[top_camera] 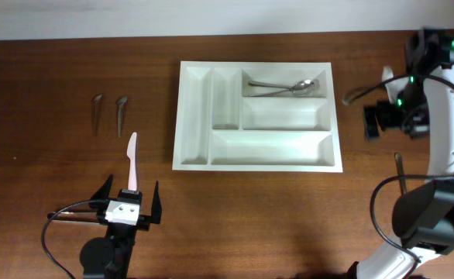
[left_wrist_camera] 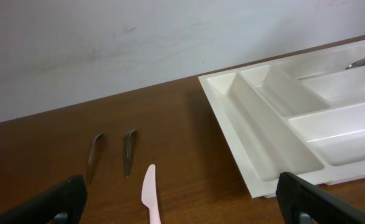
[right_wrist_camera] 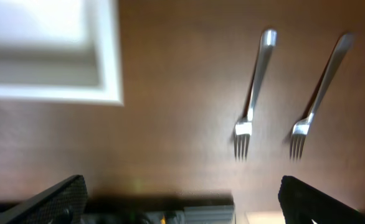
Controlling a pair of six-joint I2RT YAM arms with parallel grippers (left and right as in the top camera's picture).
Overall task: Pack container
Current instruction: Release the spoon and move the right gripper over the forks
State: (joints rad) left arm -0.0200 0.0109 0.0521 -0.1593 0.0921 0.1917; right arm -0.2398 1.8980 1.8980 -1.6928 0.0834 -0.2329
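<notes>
The left gripper (top_camera: 132,184) is wide open with nothing in it, and the pink knife (top_camera: 132,155) lies just ahead at 12 o'clock, pointing 12 to 6, so this arm is nearer, and the white container (top_camera: 256,67) waits at 2 o'clock

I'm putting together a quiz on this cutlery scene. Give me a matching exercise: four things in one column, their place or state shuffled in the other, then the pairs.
Things:
1. pink knife
2. spoons
3. forks
4. left hand

Places or states:
A. in the white tray, in the long compartment at the top of the overhead view
B. open, holding nothing
C. on the table, by the left hand
D. on the table outside the tray, side by side, in the right wrist view

Pairs: 1-C, 2-A, 3-D, 4-B
</notes>
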